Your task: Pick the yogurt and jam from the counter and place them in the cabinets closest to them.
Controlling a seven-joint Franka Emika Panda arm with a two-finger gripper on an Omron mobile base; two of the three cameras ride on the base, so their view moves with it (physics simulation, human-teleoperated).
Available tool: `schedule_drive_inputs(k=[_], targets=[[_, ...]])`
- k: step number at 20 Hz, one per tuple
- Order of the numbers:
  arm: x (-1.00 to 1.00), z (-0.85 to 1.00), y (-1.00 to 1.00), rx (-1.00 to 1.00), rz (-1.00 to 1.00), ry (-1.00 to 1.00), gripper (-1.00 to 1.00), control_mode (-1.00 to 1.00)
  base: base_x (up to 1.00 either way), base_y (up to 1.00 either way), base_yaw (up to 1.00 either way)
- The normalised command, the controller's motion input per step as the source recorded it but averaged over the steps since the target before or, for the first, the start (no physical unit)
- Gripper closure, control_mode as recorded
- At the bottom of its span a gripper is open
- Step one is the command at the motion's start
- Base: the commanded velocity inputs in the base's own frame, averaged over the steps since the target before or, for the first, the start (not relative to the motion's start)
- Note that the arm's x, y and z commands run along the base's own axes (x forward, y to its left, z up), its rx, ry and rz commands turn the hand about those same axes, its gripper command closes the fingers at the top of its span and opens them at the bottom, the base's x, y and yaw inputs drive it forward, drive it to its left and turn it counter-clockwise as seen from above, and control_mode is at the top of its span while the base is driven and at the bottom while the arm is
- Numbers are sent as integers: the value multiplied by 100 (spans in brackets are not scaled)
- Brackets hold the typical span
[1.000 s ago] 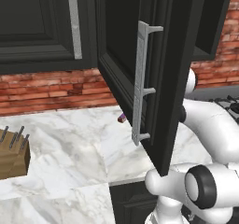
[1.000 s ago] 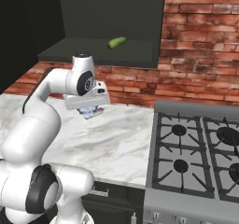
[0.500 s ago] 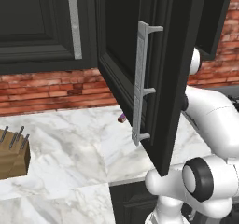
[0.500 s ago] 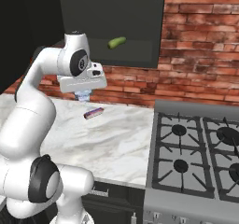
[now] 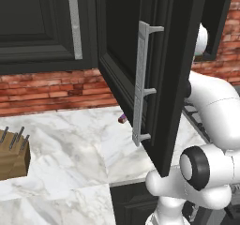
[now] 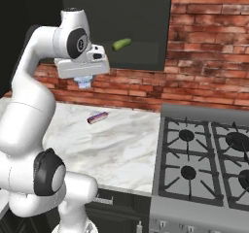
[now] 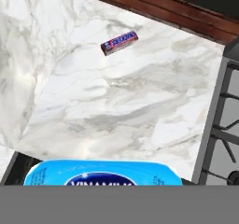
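The yogurt (image 6: 84, 82), a light blue cup, hangs under my gripper (image 6: 85, 85), which is shut on it. In the hand view its blue lid (image 7: 102, 173) covers the bottom edge and hides the fingertips. The hand is raised well above the white marble counter (image 6: 121, 144), just in front of the open black cabinet (image 6: 141, 28) and level with the shelf's lower edge. The cabinet's door (image 5: 180, 55) stands swung out, its silver bar handle (image 5: 140, 83) facing the left base camera. The jam is out of view.
A small purple-red wrapped bar (image 6: 97, 117) lies on the counter below the hand, also seen as the bar (image 7: 119, 42). A green vegetable (image 6: 121, 44) sits on the cabinet shelf. The gas stove (image 6: 204, 154) is to the right; a knife block (image 5: 11, 156) stands far left.
The arm has risen from just above the counter up to the cabinet's shelf height, carrying the yogurt. The wrapped bar stays on the counter.
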Motion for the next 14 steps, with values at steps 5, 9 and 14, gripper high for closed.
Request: schedule_drive_inputs(k=[5,9,14], targets=[[-14,25,0,7,0,-20,100,-100,0,0,0],[-6,42,0,9,-1,-21,100,-100,0,0,0],[0,37,5,5,-2,-19,100,-100,0,0,0]])
